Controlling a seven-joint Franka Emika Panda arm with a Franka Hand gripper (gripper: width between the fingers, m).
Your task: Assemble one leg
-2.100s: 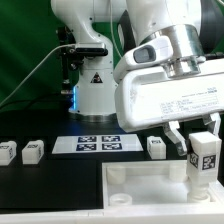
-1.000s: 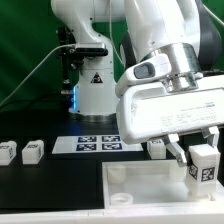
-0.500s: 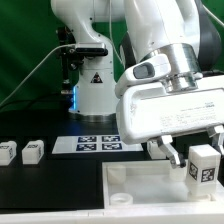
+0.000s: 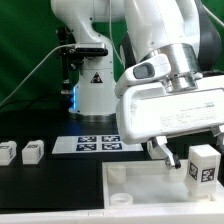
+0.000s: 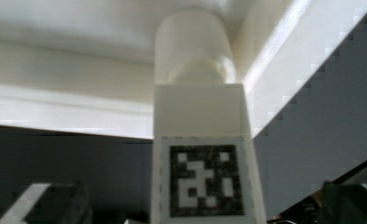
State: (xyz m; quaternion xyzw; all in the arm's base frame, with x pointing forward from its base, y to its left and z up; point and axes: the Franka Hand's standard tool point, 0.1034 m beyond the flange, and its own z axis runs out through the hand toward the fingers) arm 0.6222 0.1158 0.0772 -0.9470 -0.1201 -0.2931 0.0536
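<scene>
**Change since the earlier frames:** the leg has come down from its raised position. The visible dark finger (image 4: 163, 150) has drawn off from it toward the exterior view's left, where half a second ago it stood closer.

**Item 1, claw:** two-finger gripper (image 4: 196, 153) on the white Franka arm.
- The jaws are spread wide and hold nothing.
- In the wrist view a dark fingertip (image 5: 38, 203) shows on either side of the leg, each with a clear gap to it.

**Item 2, task part:** small white plastic block leg (image 4: 203, 167), taller than wide, with a black-and-white square marker (image 5: 205, 177) on its face.
- It stands upright between the open fingers, directly under the claw, and touches neither finger.
- Its lower end meets the panel near that panel's front corner on the exterior view's right.
- Whether it is fully seated there cannot be told.

**Item 3:** large flat white panel (image 4: 140, 186), lying on the black table below the claw.

**Item 4:** thin flat white marker board (image 4: 97, 143), on the table behind the panel and well off from the claw on the exterior view's left.

**Item 5:** one loose white tagged block (image 4: 155, 147), just behind the visible finger.

**Item 6:** two loose white tagged blocks (image 4: 8, 152) and (image 4: 33, 151), side by side and farthest from the claw on the exterior view's left.
</scene>
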